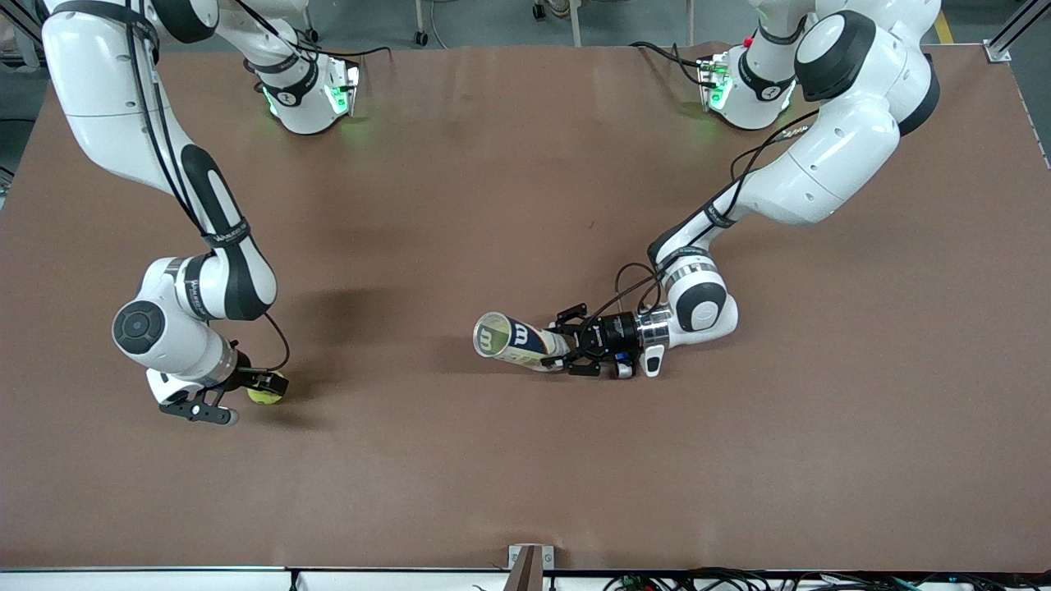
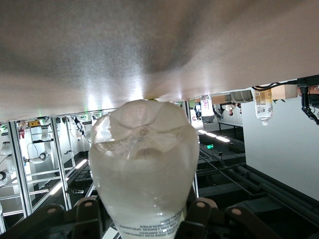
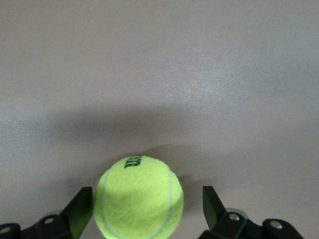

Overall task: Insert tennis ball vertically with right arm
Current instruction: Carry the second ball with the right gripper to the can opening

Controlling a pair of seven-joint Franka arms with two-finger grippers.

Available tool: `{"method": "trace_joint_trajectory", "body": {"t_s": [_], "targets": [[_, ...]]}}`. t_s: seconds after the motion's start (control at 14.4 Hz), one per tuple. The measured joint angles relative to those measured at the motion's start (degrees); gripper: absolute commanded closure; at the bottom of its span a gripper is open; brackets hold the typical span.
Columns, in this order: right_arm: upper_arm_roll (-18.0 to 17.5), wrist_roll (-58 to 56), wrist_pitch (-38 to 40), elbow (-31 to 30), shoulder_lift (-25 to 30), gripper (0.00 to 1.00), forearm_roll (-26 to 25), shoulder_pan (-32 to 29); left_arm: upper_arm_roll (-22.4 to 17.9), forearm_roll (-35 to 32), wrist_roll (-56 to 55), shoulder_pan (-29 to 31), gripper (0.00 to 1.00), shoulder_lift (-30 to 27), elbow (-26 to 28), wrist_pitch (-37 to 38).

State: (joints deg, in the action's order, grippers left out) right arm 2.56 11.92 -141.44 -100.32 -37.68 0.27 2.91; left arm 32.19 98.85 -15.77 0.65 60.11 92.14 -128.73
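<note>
Toward the right arm's end of the worktop point(image 1: 509, 164), the ball point(image 1: 265, 388) is seen resting on the surface between the 2 spread fingers point(image 3: 79, 211) of the right pincer point(image 1: 246, 394), not yet gripped. Near the middle, the can point(image 1: 513, 341) is held on its side, clamped in the left pincer point(image 1: 566, 349).
</note>
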Motion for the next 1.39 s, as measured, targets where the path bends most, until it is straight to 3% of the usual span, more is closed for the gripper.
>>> {"method": "trace_joint_trajectory", "body": {"t_s": [0.14,0.21,0.28,0.55,0.83,1.11,1.39], "targets": [[-0.12,0.03,0.0,0.0,-0.09,0.78,0.22,0.0,-0.1,0.0,-0.19,-0.11,0.5,0.0,-0.08,0.02],[-0.15,0.07,0.0,0.11,-0.06,0.92,0.22,0.0,-0.14,0.0,-0.23,-0.14,0.5,-0.01,-0.09,0.03],[-0.19,0.09,0.03,0.24,-0.06,0.98,0.25,0.0,-0.15,0.0,-0.25,-0.15,0.5,-0.01,-0.1,0.04],[-0.89,0.94,1.66,1.17,-0.06,0.99,0.32,0.15,-0.35,0.0,-0.3,-0.38,0.5,-0.07,-0.16,0.04],[-3.27,12.62,16.45,7.75,2.44,0.99,0.97,3.4,-1.13,0.0,-0.59,-1.15,0.5,-0.43,-0.25,0.04],[-8.32,29.18,28.99,14.25,7.38,0.99,5.98,8.16,-1.19,0.0,-0.65,-1.22,0.5,-0.45,-0.27,0.04],[-14.8,43.9,32.81,18.89,8.25,0.99,7.68,8.82,-1.2,0.0,-0.66,-1.23,0.5,-0.45,-0.28,0.04]]}}
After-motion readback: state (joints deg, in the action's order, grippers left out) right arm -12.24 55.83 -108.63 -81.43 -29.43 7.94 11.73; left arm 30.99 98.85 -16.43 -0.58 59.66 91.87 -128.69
